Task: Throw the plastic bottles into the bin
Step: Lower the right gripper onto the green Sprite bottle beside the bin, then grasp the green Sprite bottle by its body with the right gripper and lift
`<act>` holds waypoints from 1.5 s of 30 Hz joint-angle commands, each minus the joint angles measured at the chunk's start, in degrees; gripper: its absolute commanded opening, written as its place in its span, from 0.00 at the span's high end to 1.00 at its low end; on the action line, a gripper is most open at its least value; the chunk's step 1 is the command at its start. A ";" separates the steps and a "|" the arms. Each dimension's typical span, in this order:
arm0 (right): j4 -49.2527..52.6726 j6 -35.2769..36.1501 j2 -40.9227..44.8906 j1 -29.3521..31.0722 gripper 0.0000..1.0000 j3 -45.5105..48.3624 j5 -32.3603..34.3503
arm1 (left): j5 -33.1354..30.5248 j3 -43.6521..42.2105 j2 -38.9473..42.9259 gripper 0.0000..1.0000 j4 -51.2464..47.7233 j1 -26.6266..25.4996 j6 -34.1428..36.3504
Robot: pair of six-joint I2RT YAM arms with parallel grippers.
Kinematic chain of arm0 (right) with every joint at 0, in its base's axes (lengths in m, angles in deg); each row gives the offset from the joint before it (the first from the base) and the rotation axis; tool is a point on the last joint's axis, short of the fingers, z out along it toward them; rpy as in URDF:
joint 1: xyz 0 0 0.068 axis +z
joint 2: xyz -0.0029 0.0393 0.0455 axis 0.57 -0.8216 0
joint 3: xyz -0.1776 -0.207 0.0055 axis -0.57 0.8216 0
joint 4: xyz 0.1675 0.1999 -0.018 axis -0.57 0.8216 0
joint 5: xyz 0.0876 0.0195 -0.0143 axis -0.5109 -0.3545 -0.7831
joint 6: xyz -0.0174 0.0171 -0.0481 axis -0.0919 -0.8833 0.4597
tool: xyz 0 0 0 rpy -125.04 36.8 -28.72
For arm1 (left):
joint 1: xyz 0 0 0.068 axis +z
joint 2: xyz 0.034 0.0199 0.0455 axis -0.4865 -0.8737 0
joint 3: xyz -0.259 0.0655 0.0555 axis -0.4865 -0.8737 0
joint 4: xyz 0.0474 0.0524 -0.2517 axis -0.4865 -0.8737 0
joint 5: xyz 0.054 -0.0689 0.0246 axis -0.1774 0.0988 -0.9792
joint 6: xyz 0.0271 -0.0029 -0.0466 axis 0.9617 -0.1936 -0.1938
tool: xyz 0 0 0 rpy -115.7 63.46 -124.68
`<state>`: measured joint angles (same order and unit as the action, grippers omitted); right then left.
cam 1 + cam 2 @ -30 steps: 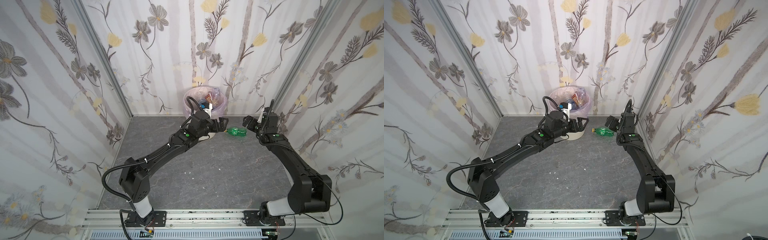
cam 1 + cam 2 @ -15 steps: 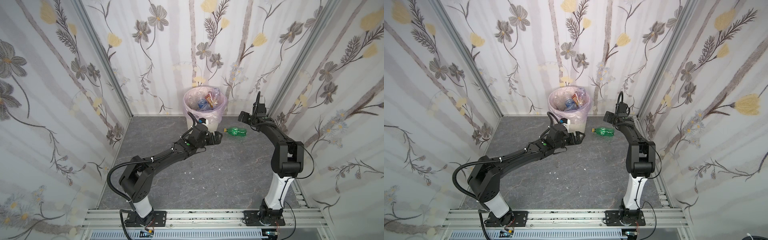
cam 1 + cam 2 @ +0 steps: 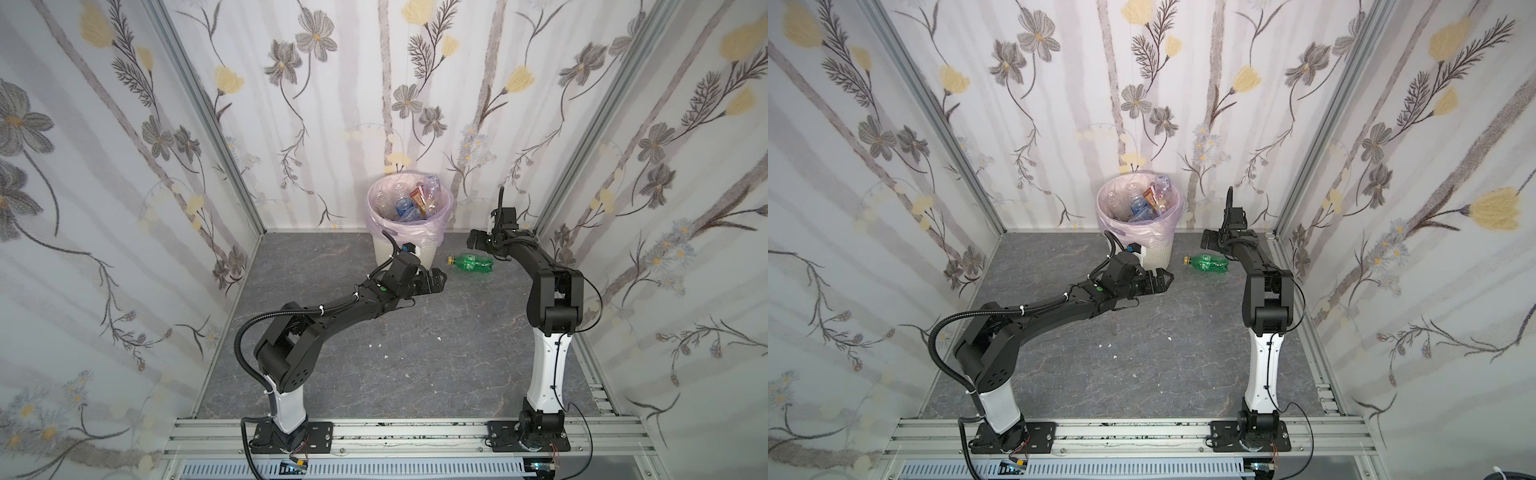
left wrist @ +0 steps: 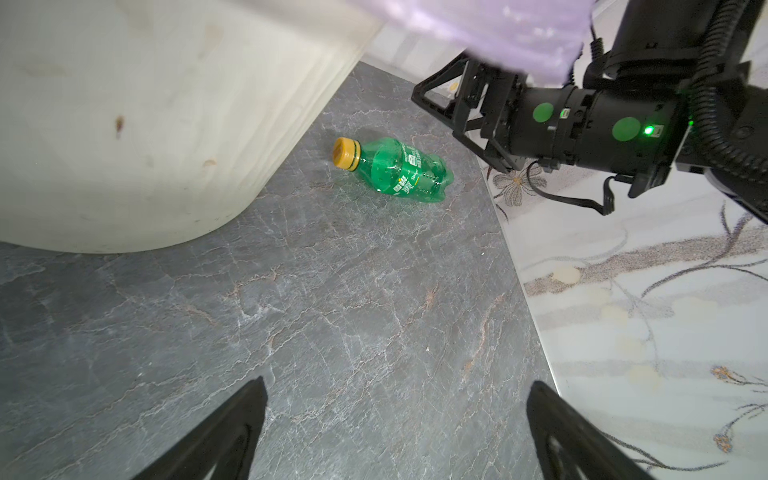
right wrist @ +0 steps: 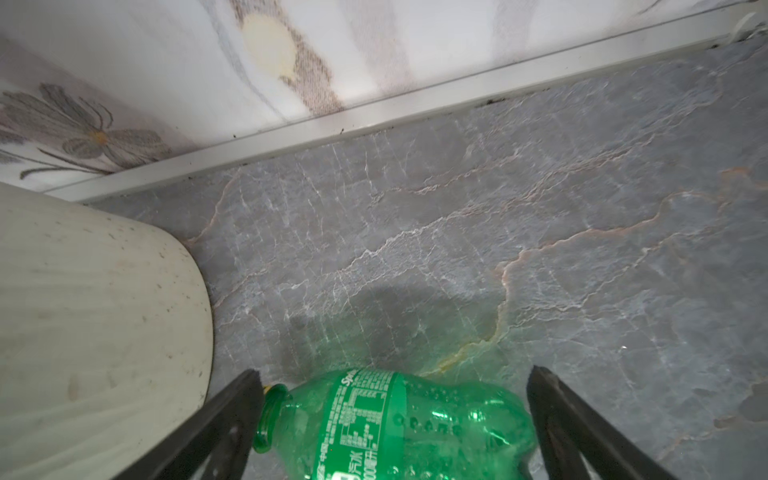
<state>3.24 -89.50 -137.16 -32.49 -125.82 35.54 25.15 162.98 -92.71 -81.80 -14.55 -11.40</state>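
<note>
Grey marbled floor (image 3: 415, 353) carries a green Sprite bottle (image 3: 471, 264) on its side just beside the bin (image 3: 388, 251), other bottles (image 3: 405, 208) inside it. My left gripper (image 3: 439, 278) and right gripper (image 3: 473, 240) both stand spread wide, empty.

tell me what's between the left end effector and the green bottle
Only bare grey floor separates the left end effector from the green bottle, shown in the left wrist view.

The left arm (image 3: 332, 316) reaches low and forward, elbow bent, with the left gripper (image 3: 436, 279) spread wide and empty. The right arm (image 3: 548, 291) stands upright, its forearm angled forward. The right gripper (image 3: 474, 240) is also spread wide and empty.
</note>
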 commanded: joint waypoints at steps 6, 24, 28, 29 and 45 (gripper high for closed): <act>2.55 1.99 -1.12 1.43 0.00 0.26 -3.18 | 0.85 0.85 -0.24 0.00 1.90 0.17 -0.46; -2.77 0.08 7.82 4.82 0.00 14.26 -3.93 | 0.01 -5.49 5.03 0.00 3.22 0.16 -0.59; -4.05 -0.67 9.34 6.29 0.00 17.38 -2.53 | 0.13 -6.33 5.66 0.00 3.81 0.20 -0.72; -4.02 -0.93 9.33 6.56 0.00 17.79 -1.98 | 0.19 -6.53 5.75 0.00 4.06 0.26 -0.82; -1.87 -2.39 9.28 9.05 0.16 19.39 3.11 | 0.67 -9.81 7.85 0.00 6.11 0.68 -1.61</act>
<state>2.06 -91.73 -128.48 -23.62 -106.74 37.81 25.81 153.42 -85.52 -77.93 -13.96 -12.32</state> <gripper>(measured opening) 0.851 0.997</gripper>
